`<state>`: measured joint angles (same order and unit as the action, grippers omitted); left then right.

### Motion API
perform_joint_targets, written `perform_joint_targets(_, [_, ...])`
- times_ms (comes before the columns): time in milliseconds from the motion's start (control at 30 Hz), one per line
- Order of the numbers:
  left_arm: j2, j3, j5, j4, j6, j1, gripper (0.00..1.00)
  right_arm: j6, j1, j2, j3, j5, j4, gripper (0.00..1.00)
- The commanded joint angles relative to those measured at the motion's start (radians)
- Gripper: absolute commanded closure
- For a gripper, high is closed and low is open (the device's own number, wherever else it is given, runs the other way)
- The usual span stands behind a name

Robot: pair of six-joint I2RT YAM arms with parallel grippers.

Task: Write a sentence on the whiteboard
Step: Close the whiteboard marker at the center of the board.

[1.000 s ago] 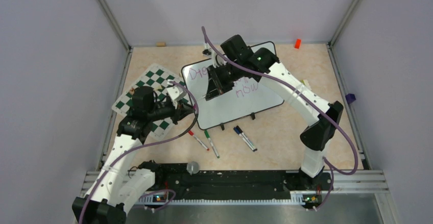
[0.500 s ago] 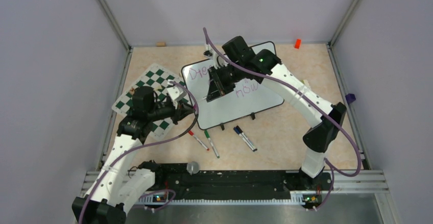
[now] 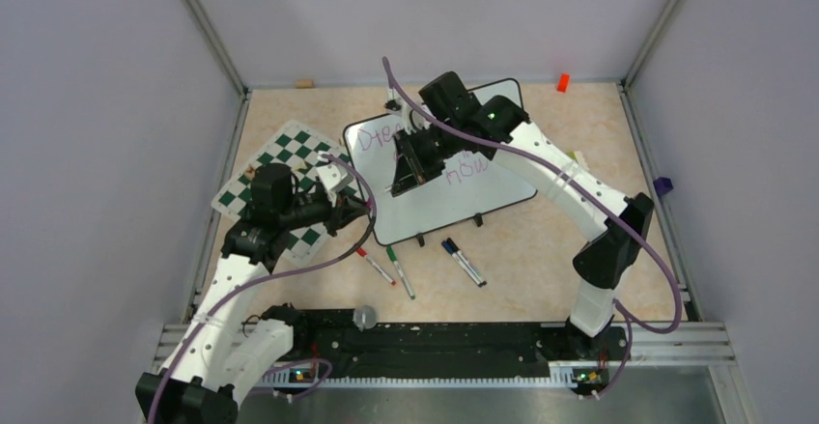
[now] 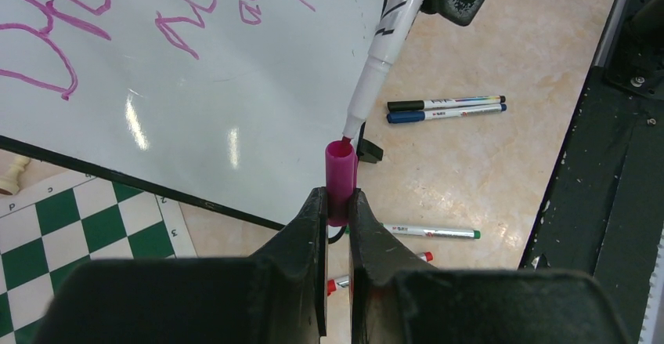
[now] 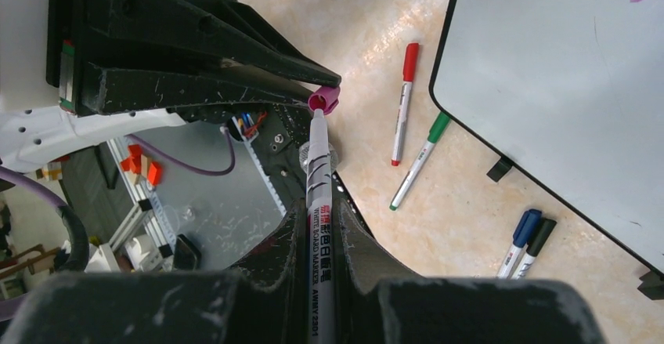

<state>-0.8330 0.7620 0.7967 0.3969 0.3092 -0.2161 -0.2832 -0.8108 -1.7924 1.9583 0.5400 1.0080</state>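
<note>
Pink cap being clamped in left gripper jaws off the near-left corner of the whiteboard, right gripper jaws clamping a marker, tip touching the cap's mouth, sentence running from the far-left corner.

Top camera looks down; both close wrist cameras share the whiteboard.

right gripper slightly farther right

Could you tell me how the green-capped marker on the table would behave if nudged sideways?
The green-capped marker is a slim round barrel lying flat on the smooth table, so it would probably roll. It looks stiff and light, likely easy to lift, though its glossy barrel might slip in a loose pinch.
</note>
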Motion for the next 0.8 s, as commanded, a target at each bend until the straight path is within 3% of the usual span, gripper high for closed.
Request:
perform_joint_targets(0, [0.021,0.008,0.031,-0.030,0.001,-0.005,1.00,0.018,-0.014,0.034,0.002,0.009,-0.027,1.00])
perform_joint_targets(767, [-0.016,0.059,-0.013,0.072,0.133,-0.037,1.00,0.072,-0.029,-0.036,0.080,-0.018,0.101,1.00])
